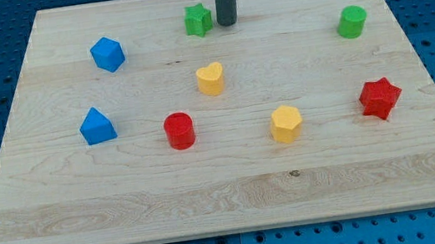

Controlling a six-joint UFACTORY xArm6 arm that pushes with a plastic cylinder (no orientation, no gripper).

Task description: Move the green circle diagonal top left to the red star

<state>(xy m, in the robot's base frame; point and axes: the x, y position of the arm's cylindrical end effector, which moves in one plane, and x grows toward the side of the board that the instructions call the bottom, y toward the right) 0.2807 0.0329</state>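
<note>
The green circle (351, 22) stands near the board's upper right. The red star (380, 98) lies below it, at the right side of the board. The green circle is above the red star and slightly to its left. My tip (227, 24) rests on the board near the top centre, just right of a green star (198, 20). It is far to the left of the green circle and touches neither task block.
A blue cube (107, 54) and a blue block (97, 126) lie at the left. A yellow heart (210, 79), a red cylinder (179, 131) and a yellow block (286, 123) lie mid-board. The wooden board (227, 196) sits on a blue pegboard table.
</note>
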